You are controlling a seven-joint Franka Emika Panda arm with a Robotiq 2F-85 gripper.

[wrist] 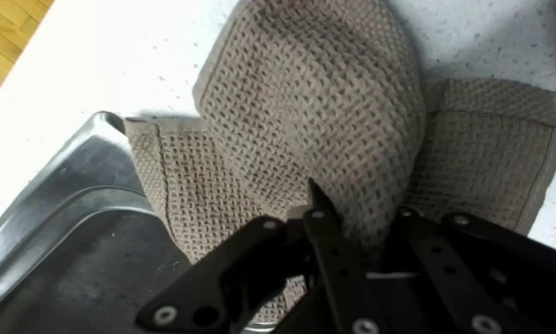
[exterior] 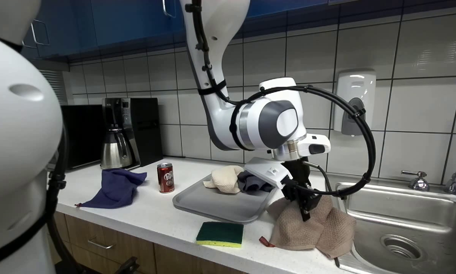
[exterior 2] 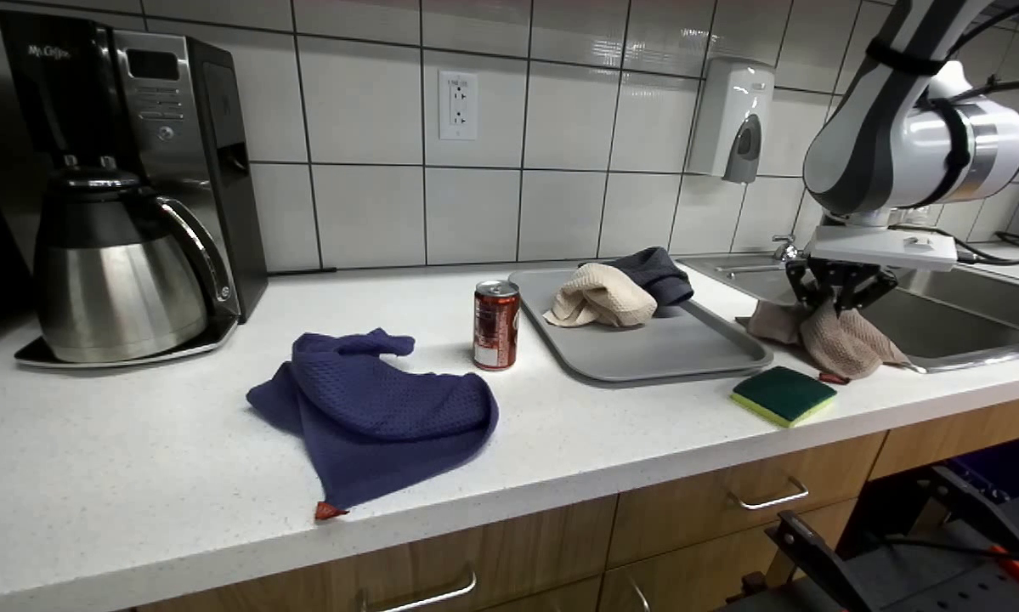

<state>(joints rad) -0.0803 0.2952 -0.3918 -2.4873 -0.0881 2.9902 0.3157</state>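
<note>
The fingers [wrist: 340, 269] stand slightly apart, tips down, with a raised fold of the brown cloth [wrist: 305, 116] between them; whether the fold is firmly clamped cannot be told. The brown cloth lies bunched on the surface [exterior 2: 135, 450] and overlaps the edge of the sink [exterior: 395, 209]. In an exterior view, clock positions from the fingers outward: sink, 3 o'clock; sponge [exterior: 220, 232], between 8 and 9 o'clock; gray tray [exterior: 212, 205], carrying a beige cloth [exterior: 228, 179] and a dark cloth [exterior: 249, 182], 9 o'clock; soap dispenser [exterior: 355, 102], 1 o'clock; upright red can [exterior: 166, 177], just past 9 o'clock; blue cloth [exterior: 115, 190], 9 o'clock, farther out; coffee maker [exterior: 144, 127], 10 o'clock.
</note>
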